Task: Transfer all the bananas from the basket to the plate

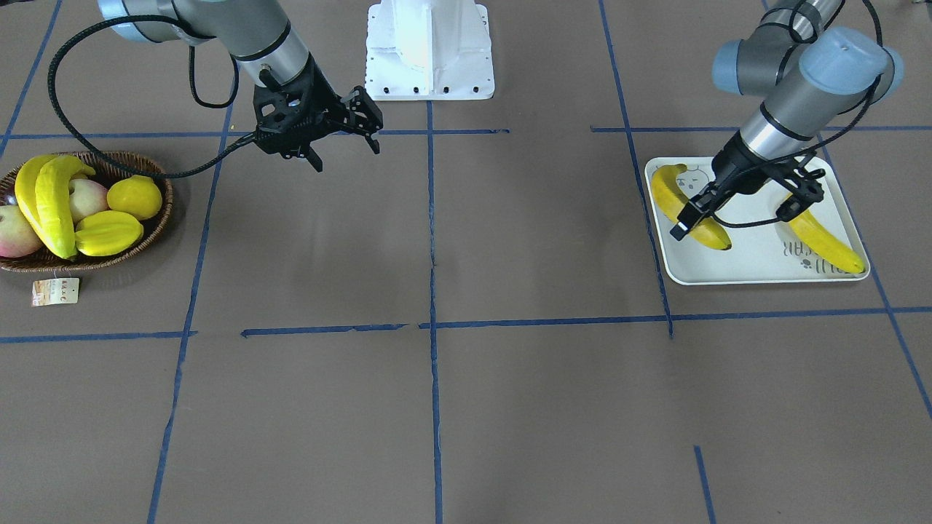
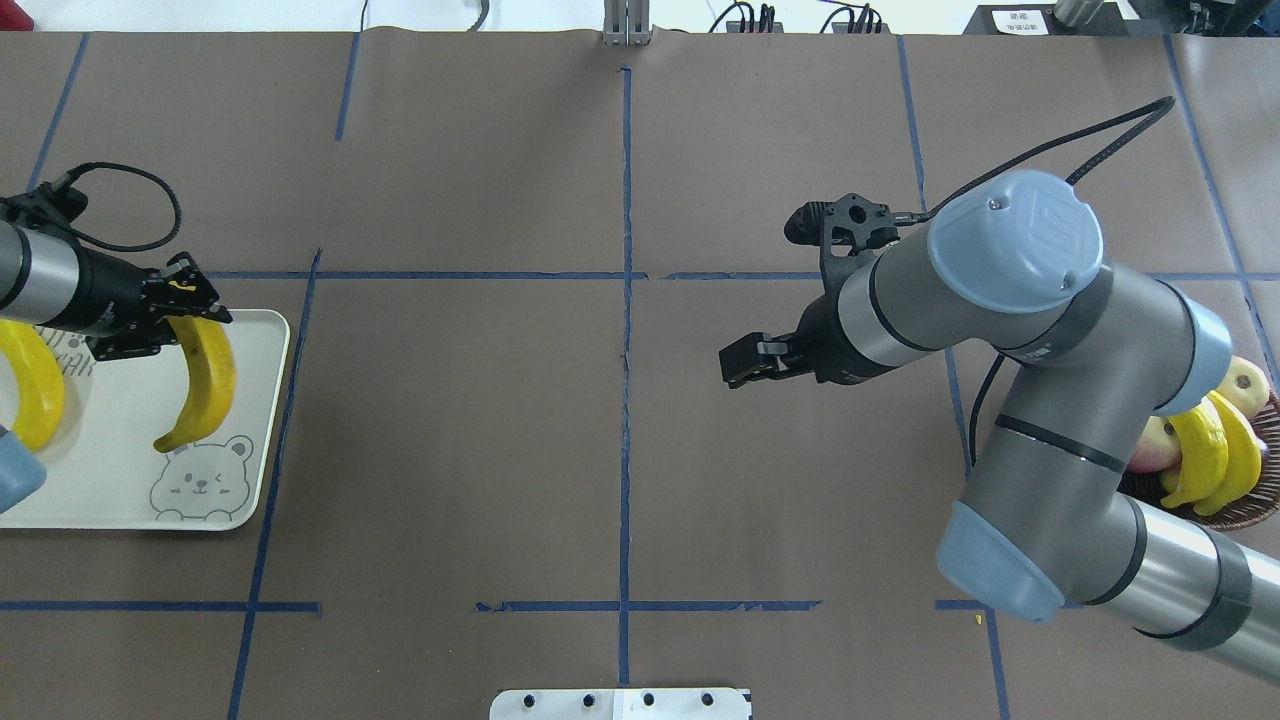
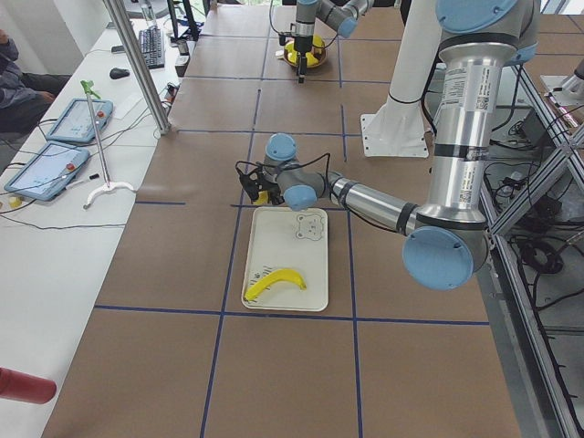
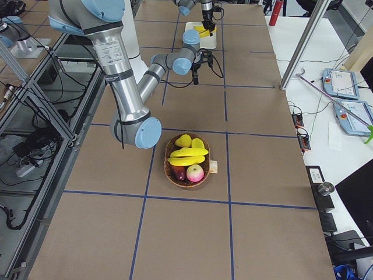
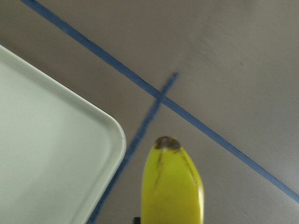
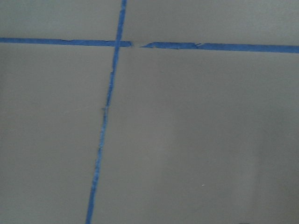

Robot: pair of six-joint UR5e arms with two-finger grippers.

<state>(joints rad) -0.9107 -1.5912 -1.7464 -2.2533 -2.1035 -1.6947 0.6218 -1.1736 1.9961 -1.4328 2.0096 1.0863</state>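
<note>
The plate (image 2: pixel 110 470) lies at the table's left end and also shows in the front view (image 1: pixel 757 262). One banana (image 2: pixel 35 385) lies on it. My left gripper (image 2: pixel 185 315) is shut on a second, more orange banana (image 2: pixel 205 385) near one end and holds it low over the plate. That banana's tip shows at the bottom of the left wrist view (image 5: pixel 174 186). The wicker basket (image 1: pixel 156 225) at the right end holds two bananas (image 1: pixel 51 200) side by side. My right gripper (image 1: pixel 346 149) is open and empty above the bare table, between the basket and the centre line.
The basket also holds a ridged starfruit (image 1: pixel 109 231), a round yellow fruit (image 1: pixel 135 196) and reddish apples (image 1: pixel 14 231). Its paper tag (image 1: pixel 54 291) lies beside it. The white robot base (image 1: pixel 429 51) stands at mid-table. Blue tape lines cross the brown surface.
</note>
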